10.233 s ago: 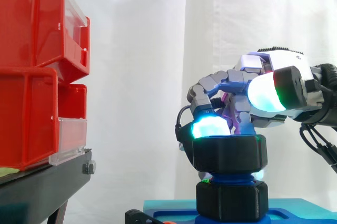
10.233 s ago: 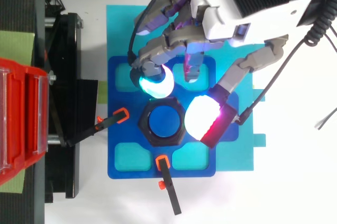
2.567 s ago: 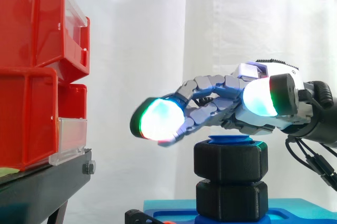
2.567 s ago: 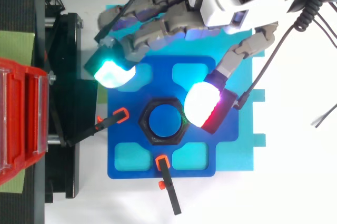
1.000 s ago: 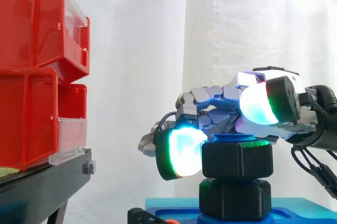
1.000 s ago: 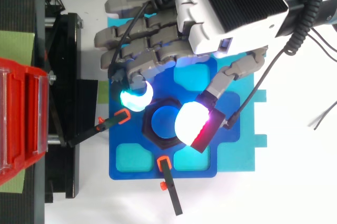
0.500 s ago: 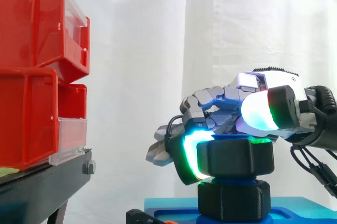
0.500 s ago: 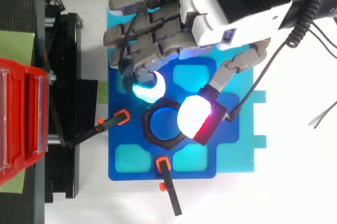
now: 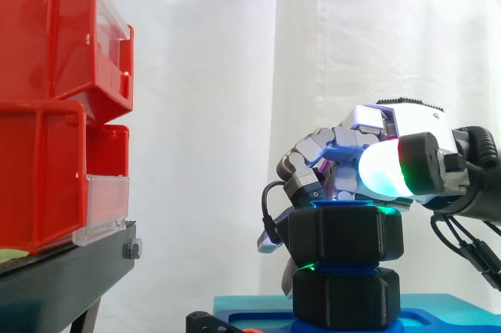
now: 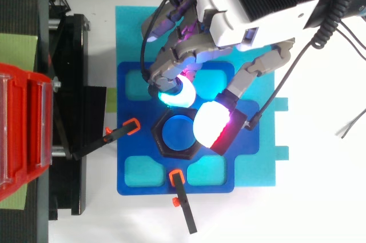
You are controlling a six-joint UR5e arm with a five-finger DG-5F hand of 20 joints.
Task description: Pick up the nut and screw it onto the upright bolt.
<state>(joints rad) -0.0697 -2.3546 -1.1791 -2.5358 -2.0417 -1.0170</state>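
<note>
Now, hand (image 10: 251, 3) curled round black nut (image 9: 344, 233), on blue bolt (image 10: 178, 134)

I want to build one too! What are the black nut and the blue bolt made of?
The nut looks like matte black plastic, perhaps 3D-printed: it is dull and chunky, with no metal shine. The bolt seems to be plastic too: it is evenly blue, with a smooth, flat top.

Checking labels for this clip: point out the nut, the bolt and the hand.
nut (image 9: 344, 233), side view, front face of the upper black hexagon.
bolt (image 10: 176, 135), top view, its blue top end inside the nut.
hand (image 10: 251, 3), top view, back of its palm housing.
</note>
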